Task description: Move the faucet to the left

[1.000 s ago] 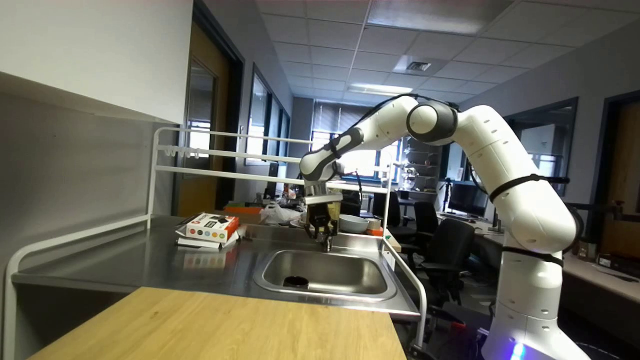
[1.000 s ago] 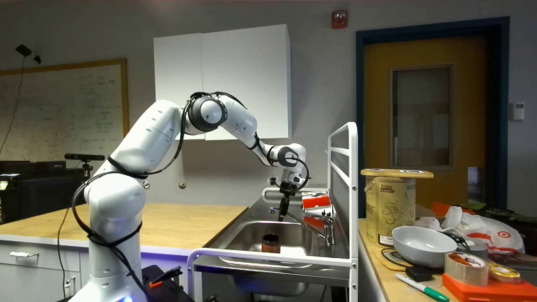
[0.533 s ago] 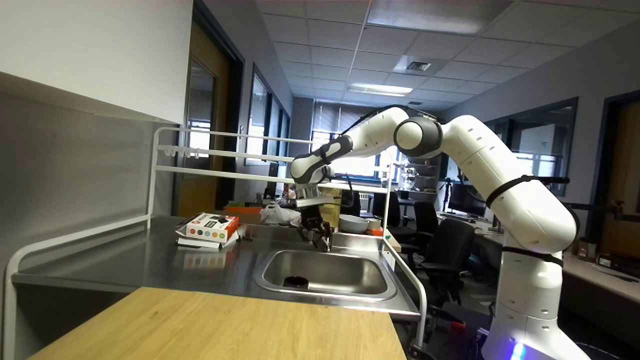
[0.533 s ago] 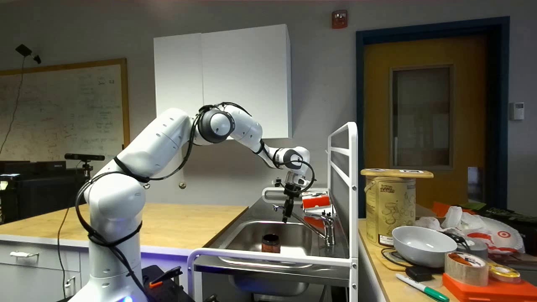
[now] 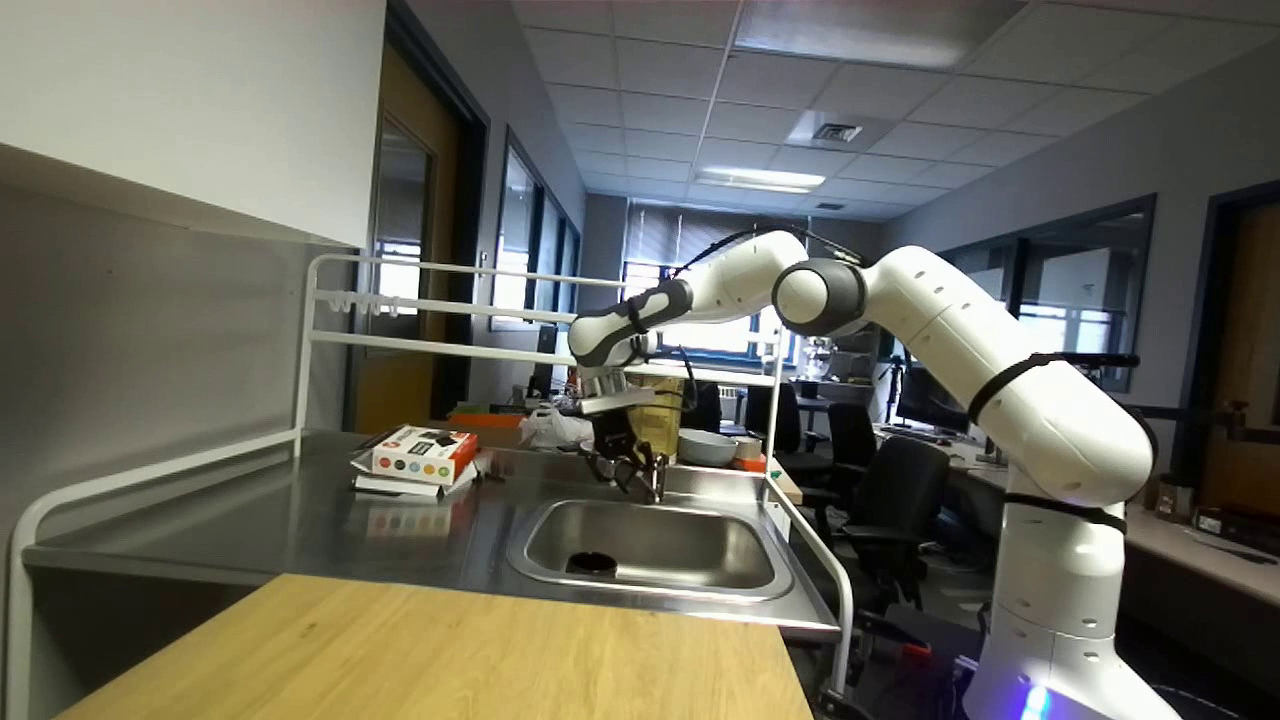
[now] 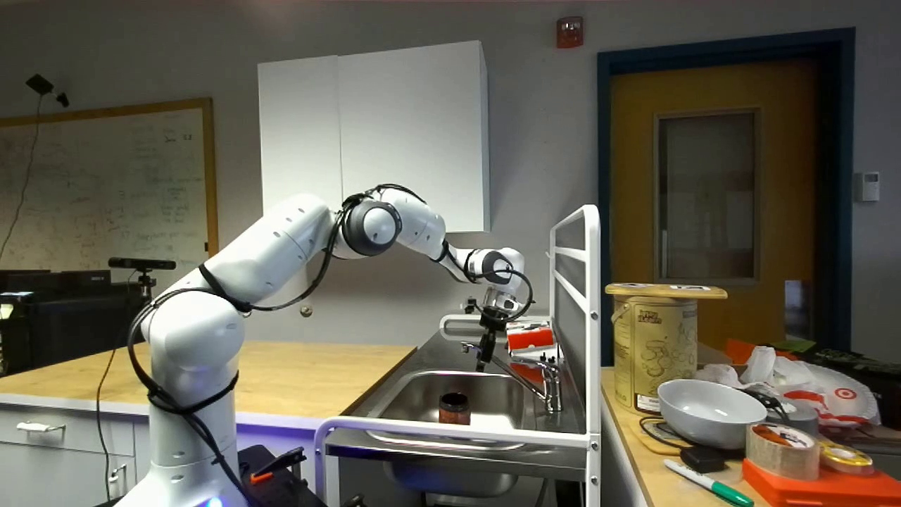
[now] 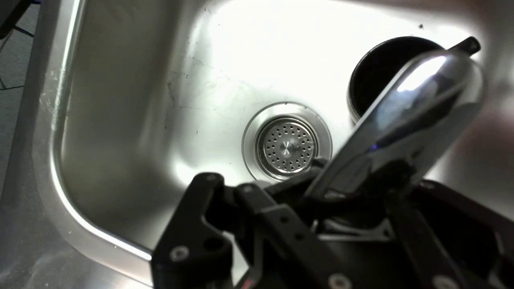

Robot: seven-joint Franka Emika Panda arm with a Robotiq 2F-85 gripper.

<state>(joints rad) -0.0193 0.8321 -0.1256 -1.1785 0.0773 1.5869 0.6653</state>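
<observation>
The faucet [image 6: 552, 389] is a silvery tap at the back edge of the sink [image 6: 401, 394]. Its thin spout slants up and to the left above the basin, its tip left of the gripper. In an exterior view the faucet [image 5: 659, 480] stands right beside the gripper [image 5: 637, 487]. My gripper [image 6: 481, 367] points down over the sink, against or very near the spout. In the wrist view the shiny spout [image 7: 401, 120] crosses in front of the gripper [image 7: 318, 165] and hides its right finger. The left fingertip reaches the jaws' middle, so the gripper looks shut, with nothing visible between its fingers.
A dark mug [image 7: 381, 76] stands in the basin near the drain [image 7: 286, 146]. White rack rails [image 6: 591, 303] rise behind the faucet, and a low rail [image 6: 450, 428] crosses the sink's near side. Boxes [image 5: 420, 455] lie on the steel counter.
The arm has come down and forward. The gripper has shifted left in an exterior view and right in the view with the door; there the spout tip has swung slightly right with it.
</observation>
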